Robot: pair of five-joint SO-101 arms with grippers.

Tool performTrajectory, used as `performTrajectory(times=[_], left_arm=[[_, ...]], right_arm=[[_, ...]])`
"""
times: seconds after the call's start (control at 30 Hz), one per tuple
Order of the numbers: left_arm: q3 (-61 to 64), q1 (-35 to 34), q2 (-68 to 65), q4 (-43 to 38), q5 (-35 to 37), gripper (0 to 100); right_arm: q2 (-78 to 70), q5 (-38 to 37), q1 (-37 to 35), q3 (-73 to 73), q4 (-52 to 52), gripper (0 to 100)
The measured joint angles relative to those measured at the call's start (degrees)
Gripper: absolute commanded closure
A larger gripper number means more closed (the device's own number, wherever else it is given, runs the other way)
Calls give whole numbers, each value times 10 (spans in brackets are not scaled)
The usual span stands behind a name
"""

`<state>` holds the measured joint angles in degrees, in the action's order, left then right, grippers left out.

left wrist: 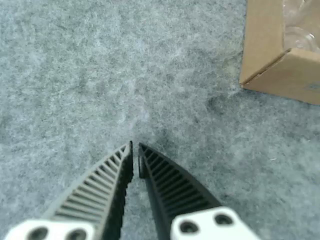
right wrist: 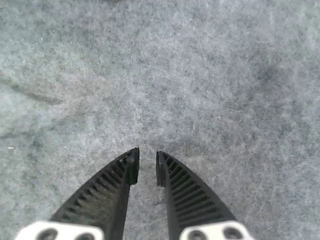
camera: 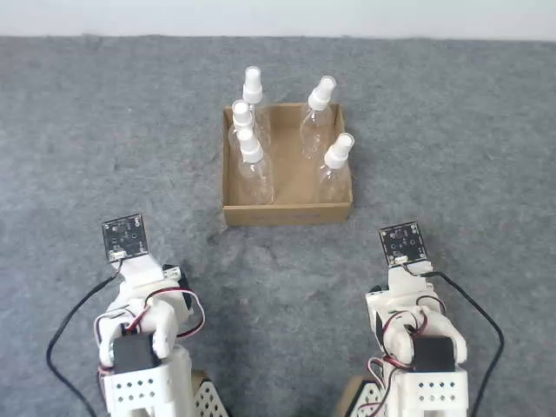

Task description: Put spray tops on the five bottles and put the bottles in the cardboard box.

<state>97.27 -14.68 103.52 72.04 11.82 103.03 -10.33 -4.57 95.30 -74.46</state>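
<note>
On the left, the left arm (camera: 143, 326) sits folded back at the near edge of the grey mat (camera: 104, 139), and the left gripper (left wrist: 135, 148) hangs over bare mat with its jaws together and nothing between them. At the centre, farther back, five bottles (camera: 254, 169) with white spray tops (camera: 250, 148) stand upright in the box (camera: 287, 213), three along its left side and two along its right. On the right, the right arm (camera: 417, 334) is folded likewise; the right gripper (right wrist: 147, 162) is all but closed, with a slit between the tips, and empty.

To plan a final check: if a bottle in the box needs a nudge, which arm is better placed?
Probably left: the cardboard box lies ahead of the left gripper; the right gripper faces carpet.
</note>
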Motion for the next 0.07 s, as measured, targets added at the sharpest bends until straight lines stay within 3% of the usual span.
performTrajectory(times=[0.07], left_arm=[[0, 0, 0, 0, 0, 988]], right_arm=[[0, 0, 0, 0, 0, 991]])
